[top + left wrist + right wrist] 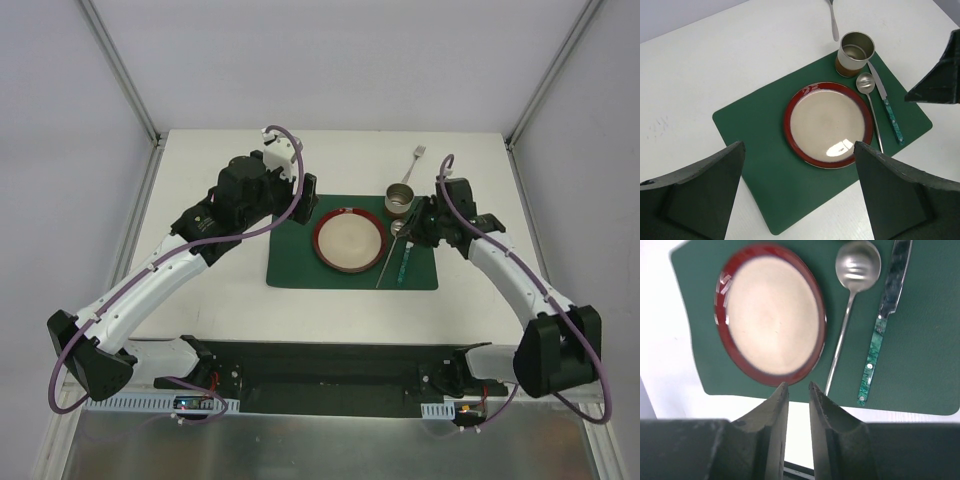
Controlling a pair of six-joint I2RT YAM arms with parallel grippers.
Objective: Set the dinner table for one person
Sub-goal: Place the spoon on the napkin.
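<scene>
On the white dinner table lies a dark green placemat with a red-rimmed cream plate at its middle. To the plate's right, a spoon and a green-handled knife lie side by side. A metal cup stands at the mat's far right corner, and a fork lies beyond it on the bare table. My left gripper hovers wide open over the mat's left edge, holding nothing. My right gripper hangs over the spoon and knife, jaws a narrow gap apart and empty.
Metal frame rails run up from the table's far corners, with grey walls around them. A black base bar holding both arm mounts lies along the near edge. My right arm shows dark at the right of the left wrist view.
</scene>
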